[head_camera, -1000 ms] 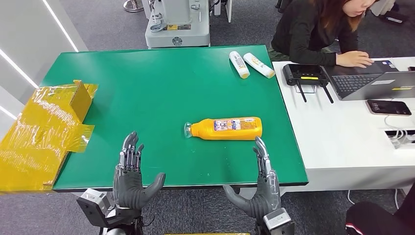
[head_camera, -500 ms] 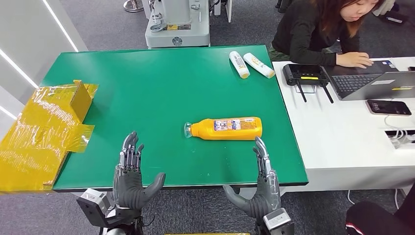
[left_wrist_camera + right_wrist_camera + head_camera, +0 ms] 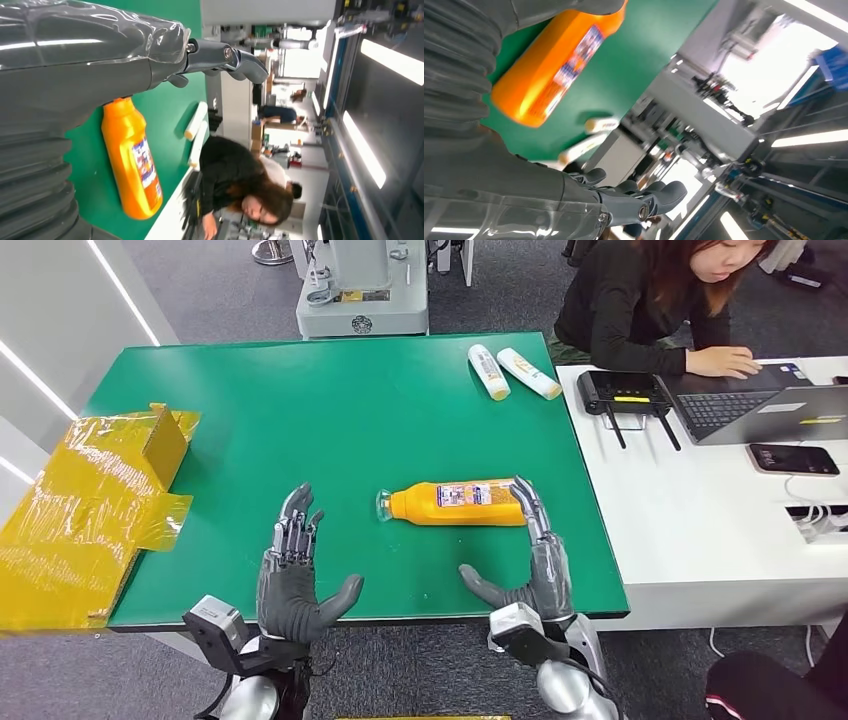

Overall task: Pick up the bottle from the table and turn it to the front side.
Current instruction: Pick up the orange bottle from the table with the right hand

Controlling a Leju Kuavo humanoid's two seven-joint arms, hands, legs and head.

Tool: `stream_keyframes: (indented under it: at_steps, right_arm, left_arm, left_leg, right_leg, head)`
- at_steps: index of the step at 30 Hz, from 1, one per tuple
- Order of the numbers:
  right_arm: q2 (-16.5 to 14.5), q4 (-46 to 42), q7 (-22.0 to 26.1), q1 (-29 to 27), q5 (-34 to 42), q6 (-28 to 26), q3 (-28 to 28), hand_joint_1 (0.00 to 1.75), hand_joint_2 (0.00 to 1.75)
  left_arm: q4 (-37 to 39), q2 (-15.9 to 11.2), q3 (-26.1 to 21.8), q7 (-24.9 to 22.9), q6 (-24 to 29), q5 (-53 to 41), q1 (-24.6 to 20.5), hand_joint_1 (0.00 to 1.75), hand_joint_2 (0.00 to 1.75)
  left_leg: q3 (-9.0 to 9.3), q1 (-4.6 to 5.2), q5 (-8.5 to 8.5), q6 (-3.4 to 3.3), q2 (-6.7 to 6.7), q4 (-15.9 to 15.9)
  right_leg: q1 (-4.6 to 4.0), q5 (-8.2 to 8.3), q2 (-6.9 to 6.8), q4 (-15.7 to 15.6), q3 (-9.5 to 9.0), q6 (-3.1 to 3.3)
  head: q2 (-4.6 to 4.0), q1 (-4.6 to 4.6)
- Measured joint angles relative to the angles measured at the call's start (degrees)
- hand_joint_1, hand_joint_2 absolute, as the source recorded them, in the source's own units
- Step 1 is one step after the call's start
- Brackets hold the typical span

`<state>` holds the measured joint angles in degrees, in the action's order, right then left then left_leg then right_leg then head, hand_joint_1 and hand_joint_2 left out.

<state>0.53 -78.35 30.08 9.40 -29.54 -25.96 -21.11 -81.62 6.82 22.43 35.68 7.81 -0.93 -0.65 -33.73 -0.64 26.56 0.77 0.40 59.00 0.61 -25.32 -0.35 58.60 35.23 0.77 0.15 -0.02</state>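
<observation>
Reaching stage: right hand [image 3: 535, 565] spread beside orange bottle's [image 3: 462, 502] base, left hand [image 3: 292, 575] spread, well apart from bottle. Next: clasp, lift, roll.

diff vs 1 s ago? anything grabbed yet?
Both hands moved forward over the green table. The right hand advanced furthest: its fingertips now reach the base end of the orange bottle; contact can't be confirmed. The left hand moved forward and slightly inward, holding nothing. Nothing grabbed. The bottle lies on its side where it was; the two white tubes are unchanged.
</observation>
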Motion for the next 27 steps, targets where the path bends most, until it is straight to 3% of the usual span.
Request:
stream_keyframes:
  at_steps: [5, 16, 27]
  right_arm:
    - [1.19, 8.25, -3.61, 8.54, -3.98, -0.97, -0.46, 0.00, 1.75]
    - [1.46, 32.19, -14.60, 27.12, -12.07, 10.74, -6.46, 0.00, 1.75]
    - [1.11, 45.18, -17.50, 34.59, -16.62, 17.70, -11.41, 0.00, 1.75]
  left_arm:
    - [1.67, 0.36, 0.39, 0.20, -1.39, 0.13, -1.61, 0.00, 1.75]
    - [6.48, 0.42, 1.14, 1.87, -5.22, 1.33, -5.01, 0.00, 1.75]
    - [8.50, 0.40, 1.82, 2.04, -5.51, 1.79, -5.75, 0.00, 1.75]
  left_leg:
    - [0.02, 0.00, -0.02, 0.00, 0.04, 0.01]
    - [-0.01, 0.00, -0.14, 0.04, -0.02, 0.03]
    - [-0.05, 0.00, -0.13, 0.04, -0.04, 0.03]
  right_leg:
    - [0.00, 0.03, 0.04, 0.01, 0.00, 0.02]
    - [0.00, 0.11, -0.01, 0.04, 0.01, 0.04]
    - [0.00, 0.11, -0.03, 0.03, 0.02, 0.04]
  head:
    - [-0.01, -0.01]
    - [-0.01, 0.01]
    - [-0.01, 0.00]
